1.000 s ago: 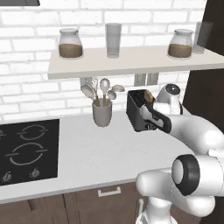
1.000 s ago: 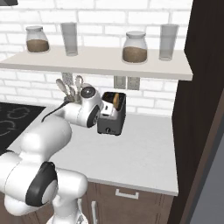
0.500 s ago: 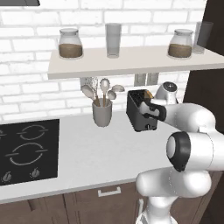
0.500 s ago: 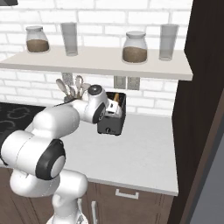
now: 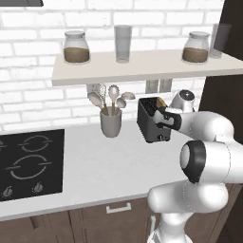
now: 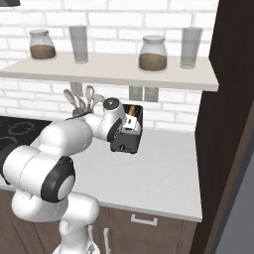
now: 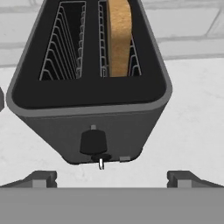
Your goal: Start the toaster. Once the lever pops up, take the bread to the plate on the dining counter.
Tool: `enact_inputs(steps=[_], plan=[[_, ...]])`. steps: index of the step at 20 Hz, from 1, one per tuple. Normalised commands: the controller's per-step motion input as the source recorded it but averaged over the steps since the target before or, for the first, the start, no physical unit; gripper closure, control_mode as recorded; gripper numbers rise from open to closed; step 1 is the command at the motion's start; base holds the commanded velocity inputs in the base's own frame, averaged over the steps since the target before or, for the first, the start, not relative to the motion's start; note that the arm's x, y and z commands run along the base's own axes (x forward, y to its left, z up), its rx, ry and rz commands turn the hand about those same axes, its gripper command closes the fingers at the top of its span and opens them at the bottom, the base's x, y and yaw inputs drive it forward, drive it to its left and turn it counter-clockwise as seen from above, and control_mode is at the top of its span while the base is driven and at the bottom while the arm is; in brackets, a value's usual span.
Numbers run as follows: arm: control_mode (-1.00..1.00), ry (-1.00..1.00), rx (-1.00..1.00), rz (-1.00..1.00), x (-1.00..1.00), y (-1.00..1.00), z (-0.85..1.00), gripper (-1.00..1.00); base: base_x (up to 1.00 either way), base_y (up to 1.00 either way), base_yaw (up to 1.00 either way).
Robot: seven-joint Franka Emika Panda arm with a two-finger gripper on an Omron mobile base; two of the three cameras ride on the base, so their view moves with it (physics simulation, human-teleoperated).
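- Black hob at desk's left edge.
- Grey utensil cup toward back edge of desk, just left of toaster.
- Bread upright in right slot, seemingly raised.
- Fingers spread wide apart, empty, facing toaster's knob end.

The toaster stands on the counter against the wall, with the utensil cup to its left and the hob further left. The bread sits in the toaster's right slot in the hand view; a shelf above carries jars and glasses.
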Motion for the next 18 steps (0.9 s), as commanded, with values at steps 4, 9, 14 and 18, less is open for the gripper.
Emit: enact_inputs(steps=[4, 9, 14, 18], plan=[[-1.00, 0.00, 0.00, 0.00, 0.00, 0.00, 0.00, -1.00, 0.00, 0.00, 0.00], [-1.00, 0.00, 0.00, 0.00, 0.02, 0.00, -0.18, -1.00, 0.00, 0.00, 0.00], [-1.00, -0.02, 0.00, 0.00, 0.10, 0.03, -0.01, -1.00, 0.00, 0.00, 0.00], [-1.00, -0.03, 0.00, 0.00, 0.10, 0.02, 0.03, -1.00, 0.00, 0.00, 0.00]])
